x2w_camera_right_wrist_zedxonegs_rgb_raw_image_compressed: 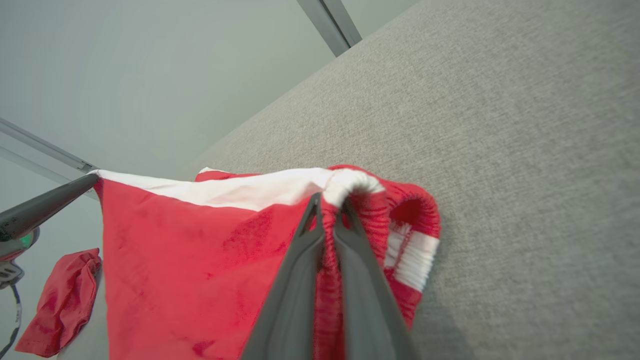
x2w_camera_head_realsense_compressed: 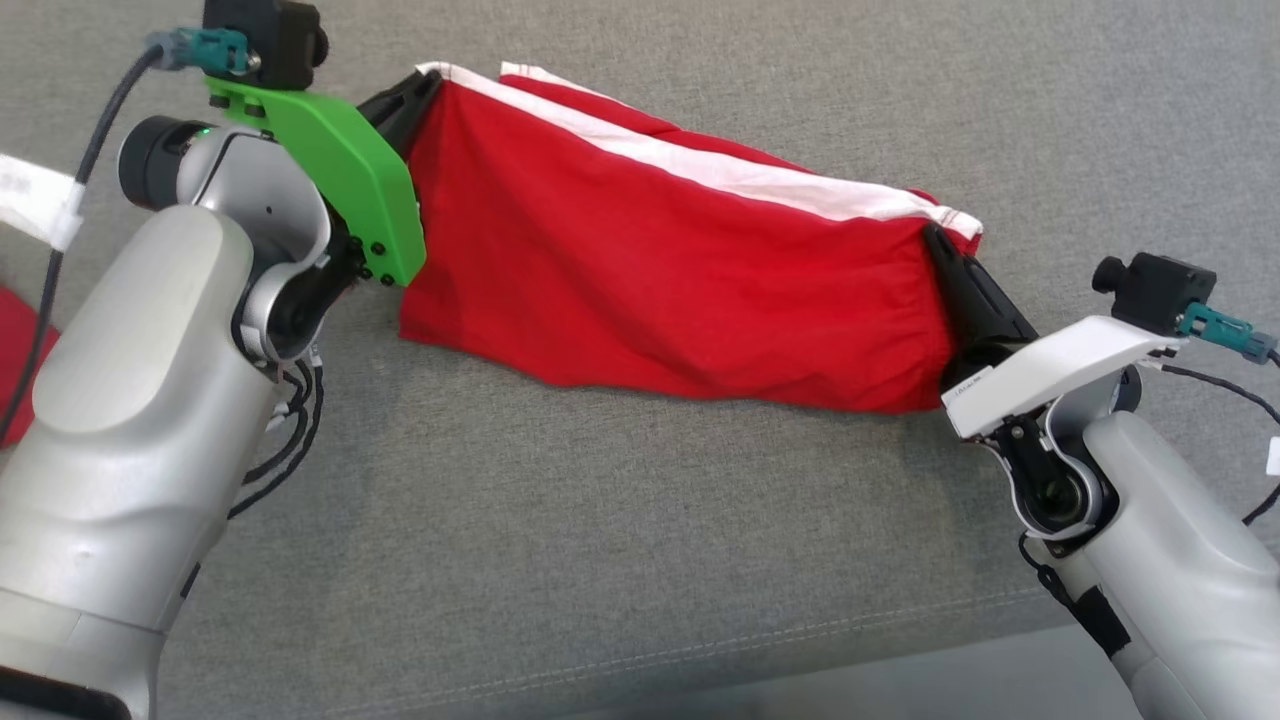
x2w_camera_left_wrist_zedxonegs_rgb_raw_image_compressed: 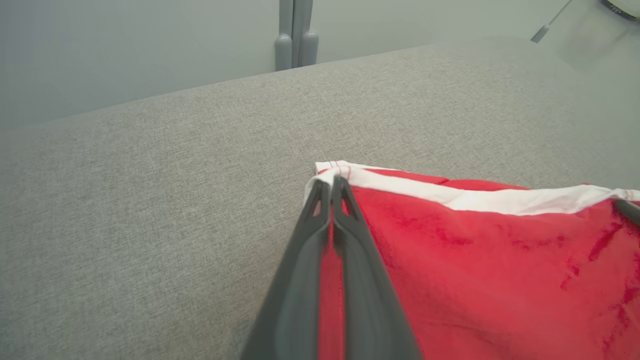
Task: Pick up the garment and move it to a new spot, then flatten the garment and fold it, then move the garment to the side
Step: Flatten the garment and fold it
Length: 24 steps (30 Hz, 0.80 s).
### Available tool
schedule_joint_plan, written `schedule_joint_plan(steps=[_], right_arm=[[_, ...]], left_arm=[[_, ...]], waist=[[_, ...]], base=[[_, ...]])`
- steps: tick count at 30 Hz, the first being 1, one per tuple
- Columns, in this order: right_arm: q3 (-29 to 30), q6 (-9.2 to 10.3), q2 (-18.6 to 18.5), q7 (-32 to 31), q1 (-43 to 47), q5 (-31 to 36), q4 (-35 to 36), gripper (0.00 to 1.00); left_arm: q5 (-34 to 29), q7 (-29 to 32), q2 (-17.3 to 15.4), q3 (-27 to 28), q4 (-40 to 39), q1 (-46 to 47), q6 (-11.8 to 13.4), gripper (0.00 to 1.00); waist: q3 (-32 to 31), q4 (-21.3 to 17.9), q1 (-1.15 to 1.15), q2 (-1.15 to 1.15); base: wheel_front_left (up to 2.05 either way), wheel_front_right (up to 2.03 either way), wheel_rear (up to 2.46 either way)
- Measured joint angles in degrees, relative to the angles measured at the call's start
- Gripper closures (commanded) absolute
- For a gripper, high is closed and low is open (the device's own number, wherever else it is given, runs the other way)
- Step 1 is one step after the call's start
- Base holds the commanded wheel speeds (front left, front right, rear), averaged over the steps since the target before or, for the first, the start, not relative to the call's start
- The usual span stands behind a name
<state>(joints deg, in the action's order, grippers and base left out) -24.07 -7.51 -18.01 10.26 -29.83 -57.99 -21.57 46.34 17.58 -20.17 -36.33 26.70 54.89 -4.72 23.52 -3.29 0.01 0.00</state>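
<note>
Two claws, garment taut between

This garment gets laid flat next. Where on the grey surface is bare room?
Bare: the grey surface on the robot's side of the garment, and the strip beyond its white band. Crowded: the left edge, where another red cloth lies, and the garment's ends, held by left gripper and right gripper.

Near side of garment: grey cushion lay bare, a wide passage.
Far side: cushion open too.
Garment's ends: left gripper and right gripper pinched there, arms barring approach.
Beyond left end: crumpled red cloth lay.
</note>
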Motion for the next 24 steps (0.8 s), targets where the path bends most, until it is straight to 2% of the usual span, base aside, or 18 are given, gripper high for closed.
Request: schedule_joint_plan(steps=[7,13,14,16,17,18,19,20,24], right_arm=[[-1.7,-0.01,1.8,0.9,-3.7,0.1,-2.9,1.00],[-3.8,-0.01,2.2,1.8,-5.1,-1.0,-3.5,1.00],[-4.1,-0.01,2.2,2.0,-5.2,-1.4,-3.4,0.86],[-4.6,-0.01,2.1,2.3,-5.5,-1.7,-3.5,0.35],[-5.0,-0.01,2.0,2.3,-5.6,-2.0,-3.5,0.00],[-5.1,-0.01,2.0,2.5,-5.6,-2.2,-3.4,0.00],[-5.3,-0.01,1.9,2.5,-5.6,-2.5,-3.4,0.00],[-5.7,-0.01,1.7,2.7,-5.6,-2.6,-3.2,0.00],[-5.6,-0.03,0.4,3.5,-5.2,-2.5,-2.8,0.00]], left_arm=[[1.8,-1.6,1.7,-0.3,11.6,5.9,-2.2,1.00],[3.9,-3.9,2.7,-2.1,16.2,8.4,-2.6,1.00],[4.3,-4.4,2.8,-2.6,16.4,8.7,-2.6,1.00],[5.5,-4.9,2.8,-3.4,17.0,9.0,-2.6,1.00],[6.2,-5.1,2.8,-3.7,17.5,9.2,-2.6,1.00],[7.0,-5.6,2.7,-3.9,18.0,9.2,-2.6,0.94],[7.5,-6.2,2.6,-4.0,18.4,9.3,-2.6,0.61],[7.9,-6.6,2.5,-4.2,18.8,9.3,-2.6,0.00],[9.2,-9.9,2.2,-4.9,19.7,9.4,-2.6,0.00]], waist=[[3.2,-2.7,0.00,0.00],[4.6,-4.5,0.00,0.00],[4.7,-4.7,0.00,0.00],[4.9,-5.0,0.00,0.00],[5.0,-5.1,0.00,0.00],[5.0,-5.2,0.00,0.00],[5.0,-5.3,0.00,0.00],[5.0,-5.4,0.00,0.00],[4.6,-5.1,0.00,0.00]], base=[[0.00,0.00,0.00],[0.00,0.00,0.00],[0.00,0.00,0.00],[0.00,0.00,0.00],[0.00,0.00,0.00],[0.00,0.00,0.00],[0.00,0.00,0.00],[0.00,0.00,0.00],[0.00,0.00,0.00]])
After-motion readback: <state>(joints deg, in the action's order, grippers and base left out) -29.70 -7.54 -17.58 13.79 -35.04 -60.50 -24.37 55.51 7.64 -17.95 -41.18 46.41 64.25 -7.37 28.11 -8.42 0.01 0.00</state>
